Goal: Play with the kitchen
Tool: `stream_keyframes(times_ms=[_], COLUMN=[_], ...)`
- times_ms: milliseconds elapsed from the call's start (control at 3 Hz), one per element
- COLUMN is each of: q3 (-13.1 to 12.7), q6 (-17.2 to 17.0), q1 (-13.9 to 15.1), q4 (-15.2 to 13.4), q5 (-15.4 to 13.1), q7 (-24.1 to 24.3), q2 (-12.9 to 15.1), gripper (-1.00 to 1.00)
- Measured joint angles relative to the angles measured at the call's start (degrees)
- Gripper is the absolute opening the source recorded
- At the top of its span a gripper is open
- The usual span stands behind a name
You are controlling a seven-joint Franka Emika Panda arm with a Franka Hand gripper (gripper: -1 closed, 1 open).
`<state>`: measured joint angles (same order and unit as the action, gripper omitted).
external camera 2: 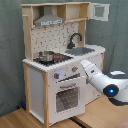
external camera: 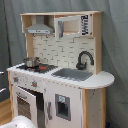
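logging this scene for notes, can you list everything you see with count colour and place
kitchen: one, white and light wood, centre in both exterior views
hood: one, grey, upper shelf above the stovetop
faucet: one, black, behind the sink
sink: one, grey, in the counter
pot: one, silver, on the stovetop
oven door: one, white with window, ajar
upper cabinet door: one, white, swung open
backdrop: grey curtain behind
floor: wood
robot arm: one, white, at the oven front in the second exterior view

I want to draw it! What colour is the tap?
Black. The tap shows best in the first exterior view.
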<state>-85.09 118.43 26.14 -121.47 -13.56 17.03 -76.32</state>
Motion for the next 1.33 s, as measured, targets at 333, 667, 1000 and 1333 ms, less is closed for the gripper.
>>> stream_keyframes(times_ms=[333, 667, 1000, 1333], q3=[-0.1, -2.6, -4.2, -5.4], q6=[-0.9, -0.2, 1.7, 5.3], q1=[0.1, 2.5, 3.4, 4.5], q4=[-1.8, -2.5, -2.5, -2.6], q5=[0.1, 0.0, -0.5, -0.5], q7=[-5.5, 0.2, 5.7, 11.2], q2=[1.9, 2.8, 2.1, 0.6], gripper=[1.0, 1.0, 1.0, 1.0])
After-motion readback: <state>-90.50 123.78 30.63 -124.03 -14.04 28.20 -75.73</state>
